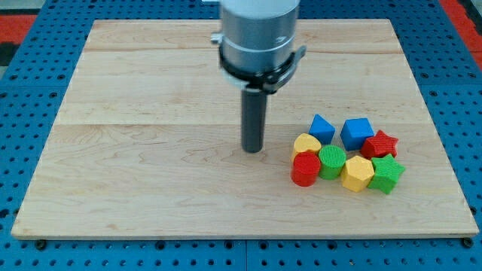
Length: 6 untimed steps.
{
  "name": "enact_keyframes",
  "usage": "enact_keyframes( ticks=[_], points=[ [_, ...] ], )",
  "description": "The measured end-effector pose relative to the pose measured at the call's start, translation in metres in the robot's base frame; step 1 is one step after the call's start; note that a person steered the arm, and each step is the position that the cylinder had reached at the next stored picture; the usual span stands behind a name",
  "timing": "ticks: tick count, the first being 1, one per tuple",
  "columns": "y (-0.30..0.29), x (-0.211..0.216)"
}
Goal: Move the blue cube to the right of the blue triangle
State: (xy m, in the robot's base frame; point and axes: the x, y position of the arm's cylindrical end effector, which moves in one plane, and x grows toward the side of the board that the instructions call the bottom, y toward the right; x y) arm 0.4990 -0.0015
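A pale wooden board [151, 150] is laid on a blue perforated surface [30, 45]. A tight cluster is seen at the board's lower right: a blue triangle [321, 127], a blue cube [356, 133], a red star [381, 143], a yellow heart [306, 144], a red cylinder [305, 169], a green cylinder [331, 161], a yellow hexagon [358, 173] and a green star [387, 174]. The board is met by my tip [252, 150] just left of the cluster.

Pale smooth wooden board [151, 150]
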Motion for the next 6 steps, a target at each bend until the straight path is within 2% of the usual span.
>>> enact_keyframes(
  ticks=[1,2,3,4,6],
  points=[
    [-0.019,0.038],
    [-0.011,0.101],
    [0.021,0.119],
    [0.101,0.107],
    [0.179,0.093]
  ],
)
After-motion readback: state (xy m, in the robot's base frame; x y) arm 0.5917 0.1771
